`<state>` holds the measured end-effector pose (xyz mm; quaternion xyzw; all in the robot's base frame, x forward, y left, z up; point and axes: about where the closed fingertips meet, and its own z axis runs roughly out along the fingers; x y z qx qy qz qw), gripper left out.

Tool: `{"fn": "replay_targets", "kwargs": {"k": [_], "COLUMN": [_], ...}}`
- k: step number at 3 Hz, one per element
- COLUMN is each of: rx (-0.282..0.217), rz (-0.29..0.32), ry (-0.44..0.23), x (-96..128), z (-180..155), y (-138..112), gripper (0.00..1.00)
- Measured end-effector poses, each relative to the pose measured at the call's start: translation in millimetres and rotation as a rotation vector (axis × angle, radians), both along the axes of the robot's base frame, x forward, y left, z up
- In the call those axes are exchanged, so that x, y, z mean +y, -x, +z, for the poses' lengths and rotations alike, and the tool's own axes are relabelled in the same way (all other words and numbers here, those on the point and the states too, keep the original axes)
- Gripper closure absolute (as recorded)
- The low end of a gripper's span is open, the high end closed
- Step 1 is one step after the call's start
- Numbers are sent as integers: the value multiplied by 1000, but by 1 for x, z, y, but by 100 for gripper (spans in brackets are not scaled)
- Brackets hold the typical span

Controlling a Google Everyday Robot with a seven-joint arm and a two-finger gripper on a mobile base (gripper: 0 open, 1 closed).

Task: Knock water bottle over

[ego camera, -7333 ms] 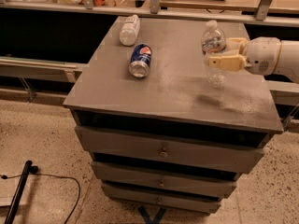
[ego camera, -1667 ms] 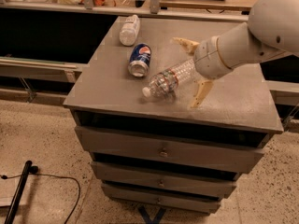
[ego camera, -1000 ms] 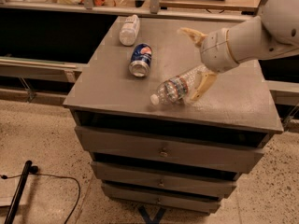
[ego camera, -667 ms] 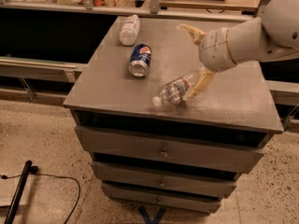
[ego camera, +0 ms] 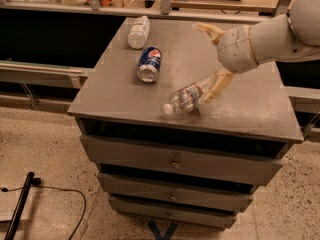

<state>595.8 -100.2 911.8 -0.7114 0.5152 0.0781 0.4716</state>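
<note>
Water bottle (ego camera: 186,98) lies on its side; spread claw (ego camera: 201,63) just beside.

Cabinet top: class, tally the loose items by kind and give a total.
Plastic bottles: 2 (water bottle, on its side; shorter bottle, at the back)
Cans: 1 (Pepsi can)
Total: 3
The gripper is open, beside the water bottle.
</note>
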Motion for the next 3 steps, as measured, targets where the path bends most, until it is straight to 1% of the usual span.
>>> {"fn": "replay_targets", "kwargs": {"k": [1,2,3], "rx": [71,139,136], "rz": [-5,-40,-34], "ry": [-95,-159,-159], "x": [-23,-57,-54], "z": [13,21,23], "y": [-4,-8,-8], "gripper": [0,0,0]}}
